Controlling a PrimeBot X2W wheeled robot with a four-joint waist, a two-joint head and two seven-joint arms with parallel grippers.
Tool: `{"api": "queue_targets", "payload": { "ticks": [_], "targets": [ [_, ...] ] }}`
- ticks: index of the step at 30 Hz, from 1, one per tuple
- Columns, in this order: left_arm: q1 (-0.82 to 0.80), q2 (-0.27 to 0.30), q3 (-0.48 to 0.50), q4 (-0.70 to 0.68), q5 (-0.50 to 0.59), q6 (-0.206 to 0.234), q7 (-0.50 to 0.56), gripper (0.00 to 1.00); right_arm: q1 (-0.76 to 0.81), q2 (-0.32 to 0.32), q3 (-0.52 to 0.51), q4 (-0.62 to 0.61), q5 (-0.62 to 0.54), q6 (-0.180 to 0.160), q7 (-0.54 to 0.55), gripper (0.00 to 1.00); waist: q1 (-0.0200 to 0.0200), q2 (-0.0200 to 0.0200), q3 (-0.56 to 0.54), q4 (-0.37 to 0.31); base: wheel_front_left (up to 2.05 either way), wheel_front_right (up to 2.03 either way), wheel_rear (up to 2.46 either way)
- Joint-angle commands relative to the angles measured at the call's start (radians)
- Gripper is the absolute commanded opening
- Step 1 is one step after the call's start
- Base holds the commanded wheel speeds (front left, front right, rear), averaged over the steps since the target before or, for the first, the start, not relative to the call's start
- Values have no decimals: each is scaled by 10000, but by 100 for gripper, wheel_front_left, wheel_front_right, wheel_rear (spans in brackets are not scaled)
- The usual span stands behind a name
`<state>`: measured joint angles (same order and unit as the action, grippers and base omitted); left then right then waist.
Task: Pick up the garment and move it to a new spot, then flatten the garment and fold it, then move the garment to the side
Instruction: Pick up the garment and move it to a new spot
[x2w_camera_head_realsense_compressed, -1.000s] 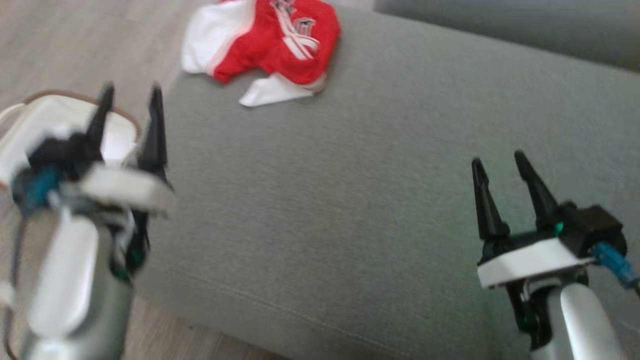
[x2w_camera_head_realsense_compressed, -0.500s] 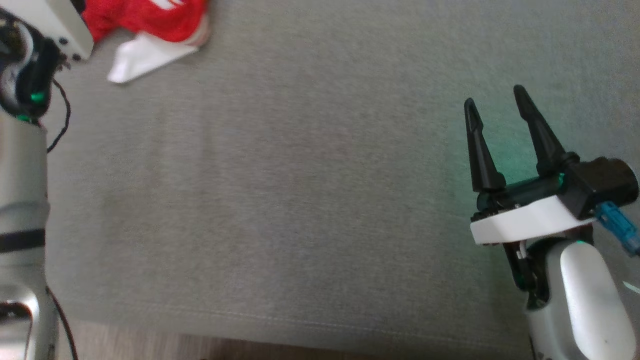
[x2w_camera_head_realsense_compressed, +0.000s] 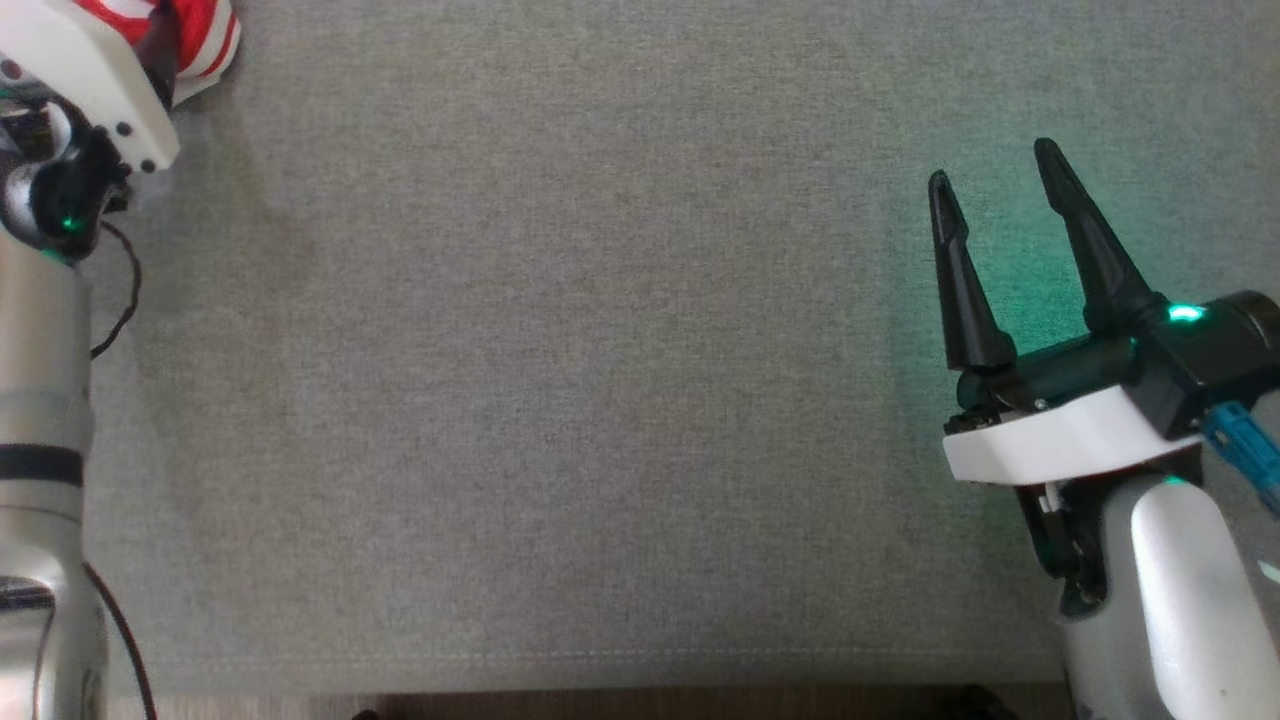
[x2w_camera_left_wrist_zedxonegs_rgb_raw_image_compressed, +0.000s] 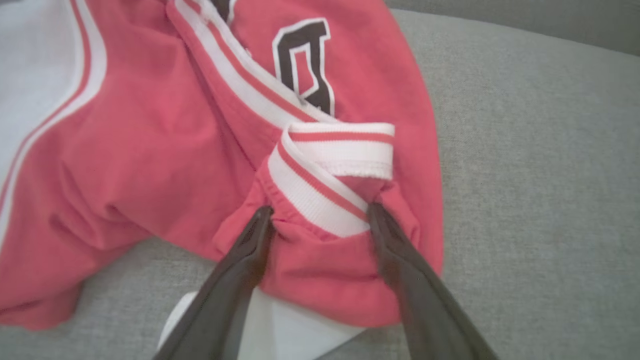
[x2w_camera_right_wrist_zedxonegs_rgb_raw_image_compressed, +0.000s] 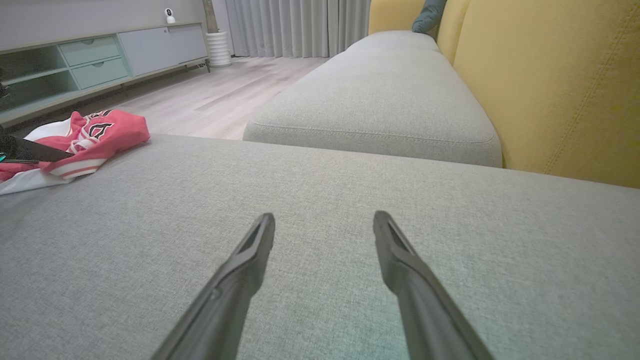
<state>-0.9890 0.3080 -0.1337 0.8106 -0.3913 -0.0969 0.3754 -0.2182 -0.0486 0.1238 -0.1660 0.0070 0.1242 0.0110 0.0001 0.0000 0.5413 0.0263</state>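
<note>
As the red-and-white garment (x2w_camera_left_wrist_zedxonegs_rgb_raw_image_compressed: 175, 150) lies crumpled on a grey sofa cushion (x2w_camera_left_wrist_zedxonegs_rgb_raw_image_compressed: 525, 150), the left gripper (x2w_camera_left_wrist_zedxonegs_rgb_raw_image_compressed: 320, 212) meets it with fingers spread wide. Its two tips press into the fabric on either side of a bunched fold. A striped ribbed cuff (x2w_camera_left_wrist_zedxonegs_rgb_raw_image_compressed: 340, 150) sits between the tips and just beyond them, and nothing is clamped. That contact is plain in the left wrist view, which also shows a black-and-white printed figure (x2w_camera_left_wrist_zedxonegs_rgb_raw_image_compressed: 302, 65) farther ahead of the fingers.

The head view gives far less of the garment (x2w_camera_head_realsense_compressed: 205, 40), a striped corner at the top left edge behind the left arm's white mount. From the right wrist, the garment (x2w_camera_right_wrist_zedxonegs_rgb_raw_image_compressed: 95, 135) appears as a low heap well off to the left of the right gripper (x2w_camera_right_wrist_zedxonegs_rgb_raw_image_compressed: 324, 218), with a dark finger (x2w_camera_right_wrist_zedxonegs_rgb_raw_image_compressed: 35, 151) of the other arm lying across it.

The right gripper (x2w_camera_head_realsense_compressed: 994, 168) is released and empty, hovering over bare cushion (x2w_camera_head_realsense_compressed: 600, 350). Ahead of it are a second cushion (x2w_camera_right_wrist_zedxonegs_rgb_raw_image_compressed: 390, 100), a yellow backrest (x2w_camera_right_wrist_zedxonegs_rgb_raw_image_compressed: 550, 85), wooden floor (x2w_camera_right_wrist_zedxonegs_rgb_raw_image_compressed: 215, 100), a low cabinet (x2w_camera_right_wrist_zedxonegs_rgb_raw_image_compressed: 100, 55) and curtains (x2w_camera_right_wrist_zedxonegs_rgb_raw_image_compressed: 300, 25).
</note>
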Motion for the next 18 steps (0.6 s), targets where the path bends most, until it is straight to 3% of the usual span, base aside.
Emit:
{"api": "queue_targets", "payload": {
  "ticks": [1,2,3,4,6,7,18],
  "targets": [
    [-268,463,353,65,-90,61,36,100,-61,-16,266,-495,-95,65,72,100,-1,0,62,-54,0,0,0],
    [-254,484,345,225,-89,87,65,100,-68,-16,281,-522,-91,65,84,100,-1,0,69,-71,0,0,0],
    [-250,520,346,351,-77,130,36,93,-76,-16,298,-536,-82,65,86,100,-1,0,68,-87,0,0,0],
    [-259,564,370,455,-69,201,-34,55,-80,-16,308,-542,-68,65,82,100,-1,0,57,-100,0,0,0],
    [-265,640,374,629,-72,205,-152,8,-75,-16,311,-525,-38,65,59,100,-1,0,-7,-114,0,0,0],
    [-265,684,360,701,-67,186,-205,0,-64,-16,300,-498,-23,65,45,100,-1,0,-63,-111,0,0,0],
    [-706,1197,143,689,253,87,-1540,0,34,-16,175,-121,245,65,-263,100,-1,0,-1051,108,0,0,0]
  ]
}}
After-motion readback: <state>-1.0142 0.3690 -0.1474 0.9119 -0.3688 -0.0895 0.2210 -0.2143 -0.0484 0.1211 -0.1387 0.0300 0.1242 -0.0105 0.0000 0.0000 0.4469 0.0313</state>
